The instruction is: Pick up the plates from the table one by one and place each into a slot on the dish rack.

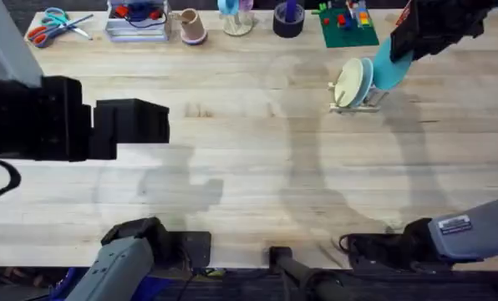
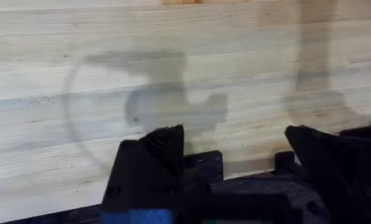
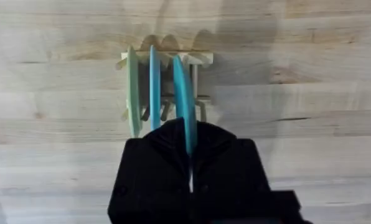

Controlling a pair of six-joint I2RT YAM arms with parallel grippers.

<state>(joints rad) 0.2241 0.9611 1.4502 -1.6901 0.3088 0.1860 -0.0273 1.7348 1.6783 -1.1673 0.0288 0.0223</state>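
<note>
1. The right end effector [image 3: 190, 163] is seen closed on the rim of the turquoise plate [image 3: 182, 99], which is held on edge between the black fingers. In the overhead view the same end effector [image 1: 399, 48] is located above the far right part of the bench [image 1: 249, 167].

2. The turquoise plate [image 1: 389, 68] is held upright and edge-on, parallel to the plates already stored. This attitude is judged to be required so that the plate can drop between the thin dowels.

3. The plate is positioned over the dish rack [image 3: 195, 78], beside the two occupied slots. Whether its lower edge is already seated between the dowels cannot be told.

4. Two plates are racked upright: a cream plate [image 3: 132, 90] at the outer side and a pale blue plate [image 3: 154, 84] between it and the turquoise one. They stand close together but appear apart.

5. The dish rack [image 1: 368, 100] is a small, light item; a sideways push during release is judged a tipping risk.

6. The left end effector [image 2: 235, 155] is held wide open and empty over bare bench [image 2: 173, 37], well apart from the rack, and is judged to be parked clear of the working arm.

7. No further plates are noted lying flat on the bench, so this is judged to be the last placement.
</note>
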